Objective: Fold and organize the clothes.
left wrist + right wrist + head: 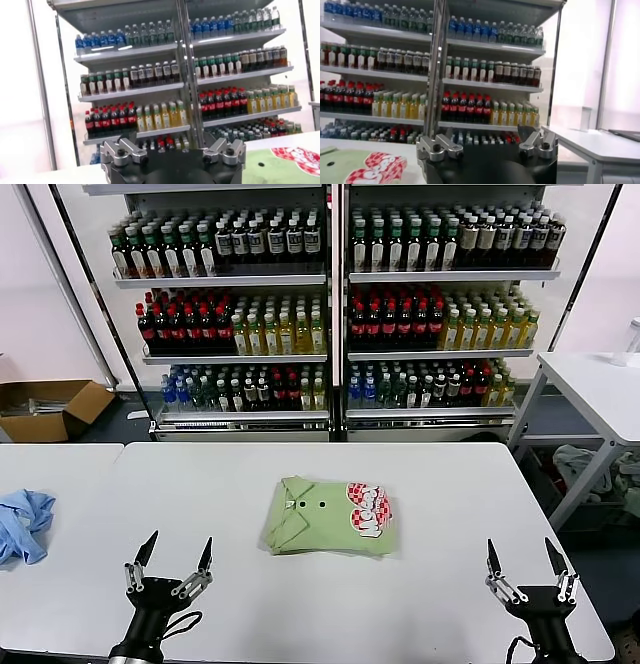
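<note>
From the head view, the light green short-sleeved polo shirt [328,516] already lies as a compact folded rectangle in the middle of the white table [420,604], collar and 2 small dark buttons up, its red-and-white checkered print toward the robot's right. The folding looks finished, so the step in hand seems to be tidying or holding clear; doing it well would mean leaving the stack undisturbed and keeping both arms clear of its edges. The left gripper [171,566] hovers over the near table edge with its jaws spread wide and nothing between them, the shirt ahead of it and off to its right, well apart. The right gripper [527,566] stands likewise released and empty near the table's right corner, the shirt ahead and to its left. A crumpled light blue cloth [22,524] lies at the far left.

In the left wrist view, the left gripper's 2 fingers [122,152] stand apart, and a corner of the green shirt with its print shows beyond.

In the right wrist view, the shirt's printed side lies beside the open fingers [440,148], untouched.
</note>
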`<action>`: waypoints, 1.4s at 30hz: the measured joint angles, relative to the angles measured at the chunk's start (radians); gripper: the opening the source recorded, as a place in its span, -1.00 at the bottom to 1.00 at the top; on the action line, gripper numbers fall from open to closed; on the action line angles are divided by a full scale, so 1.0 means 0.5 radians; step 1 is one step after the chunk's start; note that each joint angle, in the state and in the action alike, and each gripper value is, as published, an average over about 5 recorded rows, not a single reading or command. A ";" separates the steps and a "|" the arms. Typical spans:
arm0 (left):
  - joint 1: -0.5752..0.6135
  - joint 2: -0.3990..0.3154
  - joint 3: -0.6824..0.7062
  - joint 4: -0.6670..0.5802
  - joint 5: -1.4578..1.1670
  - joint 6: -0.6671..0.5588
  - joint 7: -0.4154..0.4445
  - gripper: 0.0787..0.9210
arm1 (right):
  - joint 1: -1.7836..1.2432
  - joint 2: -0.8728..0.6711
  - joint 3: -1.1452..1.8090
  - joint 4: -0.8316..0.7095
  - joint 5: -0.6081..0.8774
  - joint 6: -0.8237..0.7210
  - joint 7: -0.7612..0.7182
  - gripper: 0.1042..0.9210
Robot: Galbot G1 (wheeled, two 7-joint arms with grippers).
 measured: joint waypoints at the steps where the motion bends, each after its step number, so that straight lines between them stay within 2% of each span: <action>1: 0.005 0.000 -0.004 0.005 -0.006 -0.006 0.001 0.77 | -0.005 -0.001 -0.006 -0.002 -0.006 0.009 0.001 0.76; 42: 0.064 -0.017 -0.055 0.067 -0.082 -0.065 0.015 0.77 | 0.024 -0.055 -0.089 -0.088 -0.028 0.088 -0.044 0.76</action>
